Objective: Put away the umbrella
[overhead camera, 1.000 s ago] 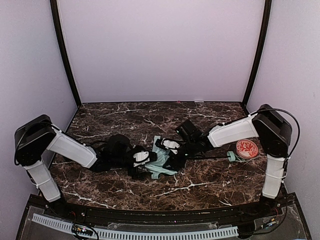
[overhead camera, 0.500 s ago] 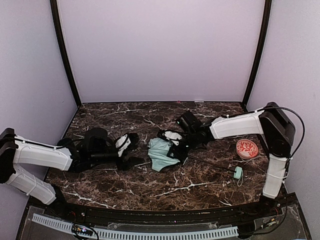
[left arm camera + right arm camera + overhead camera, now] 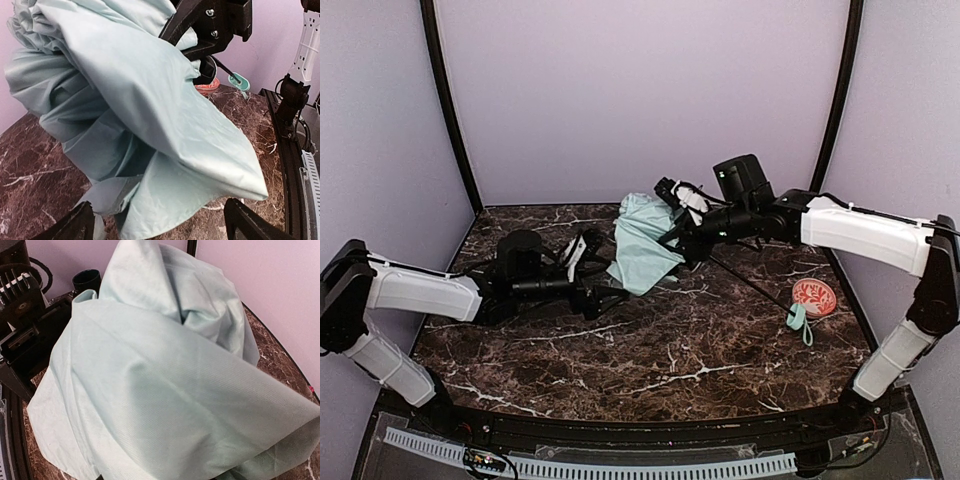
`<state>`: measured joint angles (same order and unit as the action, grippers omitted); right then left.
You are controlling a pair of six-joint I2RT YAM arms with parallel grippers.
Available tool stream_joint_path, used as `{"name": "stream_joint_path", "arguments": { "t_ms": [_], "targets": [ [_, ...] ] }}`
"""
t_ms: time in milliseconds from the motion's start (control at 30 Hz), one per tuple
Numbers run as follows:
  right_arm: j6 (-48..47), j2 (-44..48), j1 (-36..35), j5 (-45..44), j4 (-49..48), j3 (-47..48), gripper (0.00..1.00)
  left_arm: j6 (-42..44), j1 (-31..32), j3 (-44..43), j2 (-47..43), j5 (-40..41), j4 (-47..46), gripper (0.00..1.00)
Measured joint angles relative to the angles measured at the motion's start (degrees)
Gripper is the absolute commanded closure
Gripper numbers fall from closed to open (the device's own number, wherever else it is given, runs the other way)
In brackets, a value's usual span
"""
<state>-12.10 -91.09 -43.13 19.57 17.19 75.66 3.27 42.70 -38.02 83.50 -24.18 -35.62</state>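
Top external view: a folding umbrella [image 3: 642, 245] hangs above the back middle of a dark brown marble-patterned table [image 3: 660, 360] veined with white, its pale mint-green fabric bunched in soft, matte folds. A thin black shaft [image 3: 752, 285] slants from the bundle down to the right, ending in a small mint handle [image 3: 798, 318] with a looped strap, low over the table. Just beside the handle lies a round orange-red disc [image 3: 814, 296] with a white pattern.

The right arm reaches in from the right side, its white forearm nearly level and well above the table. The right gripper [image 3: 678, 225] is clamped on the umbrella at the gathered top of the fabric, where the shaft meets it. The left wrist view shows those black fingers pinched into the cloth. In the right wrist view, the finely woven fabric fills almost the whole picture and hides the fingers.

The left arm stretches low across the table from the left, forearm almost flat. The left gripper [image 3: 608, 285] points at the drooping lower edge of the fabric. Its black fingertips [image 3: 75, 225] stand wide apart at the bottom corners of the left wrist view, holding nothing. Whether the cloth brushes them cannot be told.
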Motion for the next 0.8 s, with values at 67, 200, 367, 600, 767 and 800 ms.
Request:
{"name": "stream_joint_path", "arguments": {
  "t_ms": [67, 200, 367, 600, 767, 800],
  "targets": [
    [0.04, 0.74, 0.0, 0.02, 0.02, 0.0, 1.0, -0.02, 0.0, -0.61, 0.9, -1.36, -1.6, 0.21],
    [-0.31, 0.9, -0.02, 1.99, 0.24, 0.09, 1.0, 1.88, -0.02, -2.51, 3.17, -2.58, -4.24, 0.77],
    [-2.51, 1.01, -0.04, 6.86, 3.15, 1.33, 1.0, 7.63, -0.07, -3.1, 6.23, -4.04, -6.54, 1.0],
    [-2.4, 2.34, 0.02, 9.38, 5.25, 4.22, 1.0, 10.64, -0.07, -3.21, 12.22, -5.75, -10.67, 0.69],
    [-2.75, 3.58, 1.7, 10.54, 7.15, 5.14, 1.0, 10.25, -0.07, -2.16, 13.86, -8.68, -13.05, 0.25],
    [-3.39, 3.89, 2.54, 11.02, 7.89, 5.46, 1.0, 10.34, -0.07, -0.96, 12.85, -9.22, -13.46, 0.24]
  ]
}}
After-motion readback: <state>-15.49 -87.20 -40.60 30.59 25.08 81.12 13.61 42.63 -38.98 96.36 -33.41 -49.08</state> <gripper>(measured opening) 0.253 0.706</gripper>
